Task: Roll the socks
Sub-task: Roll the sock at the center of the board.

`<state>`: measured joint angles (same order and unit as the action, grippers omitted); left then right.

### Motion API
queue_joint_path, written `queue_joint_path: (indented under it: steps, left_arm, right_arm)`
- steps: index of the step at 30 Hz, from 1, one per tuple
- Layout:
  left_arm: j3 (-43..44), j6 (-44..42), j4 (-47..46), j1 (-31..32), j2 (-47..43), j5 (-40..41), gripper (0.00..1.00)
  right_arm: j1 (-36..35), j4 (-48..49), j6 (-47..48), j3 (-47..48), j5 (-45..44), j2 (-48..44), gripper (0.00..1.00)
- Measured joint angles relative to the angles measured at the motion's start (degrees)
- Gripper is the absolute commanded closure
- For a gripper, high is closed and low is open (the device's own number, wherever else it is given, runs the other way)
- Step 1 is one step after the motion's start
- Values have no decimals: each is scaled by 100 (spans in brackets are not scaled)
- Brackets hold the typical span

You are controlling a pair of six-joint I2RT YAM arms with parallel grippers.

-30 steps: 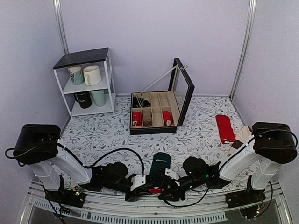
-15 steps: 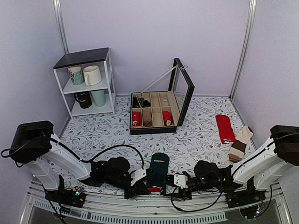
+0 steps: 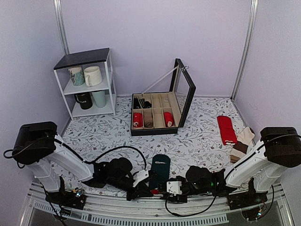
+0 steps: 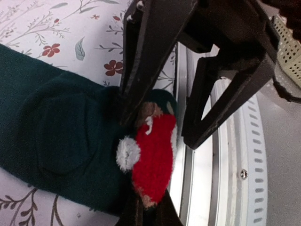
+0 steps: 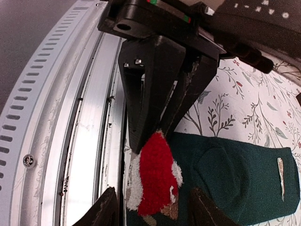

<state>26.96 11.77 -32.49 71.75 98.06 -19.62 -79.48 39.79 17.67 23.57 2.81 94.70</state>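
The socks are a dark teal strip lying flat near the table's front edge, with a fuzzy red and white patch at the near end. My left gripper is shut on that near end, and in the top view it reaches in from the left. My right gripper is open, one finger on each side of the red patch, apart from it. Seen from above, it faces the left gripper across the sock end.
An open black compartment box holds rolled socks at mid table. Red socks and beige-and-brown socks lie at the right. A white shelf with mugs stands back left. A metal rail runs just beside the sock end.
My right gripper swung out to the right, then came back to the sock end with its jaws open. The left gripper kept its hold.
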Motion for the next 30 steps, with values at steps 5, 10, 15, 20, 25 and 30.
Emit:
queue_joint_path:
  steps: [5, 10, 15, 20, 25, 30]
  left_arm:
    - [0, 33, -109, -13, 72, -76, 100]
    - [0, 35, -162, -31, 107, -129, 100]
    - [-2, 72, -184, -48, 107, -140, 59]
    - [-24, 0, -216, -15, -39, 138, 44]
    - [-299, -337, -267, -17, -433, 872, 43]
    - [-337, -1005, -721, -17, -608, 1182, 42]
  right_arm:
    - [-7, -55, -46, 42, -9, 98, 66]
    - [-46, -199, -201, 162, -28, 247, 86]
    - [-63, -267, -492, 201, -94, 249, 91]
    - [-24, -155, -1051, 129, -101, 260, 91]
    - [114, 581, -2059, -199, 42, 411, 91]
    - [160, 1346, -3104, -461, 195, 647, 91]
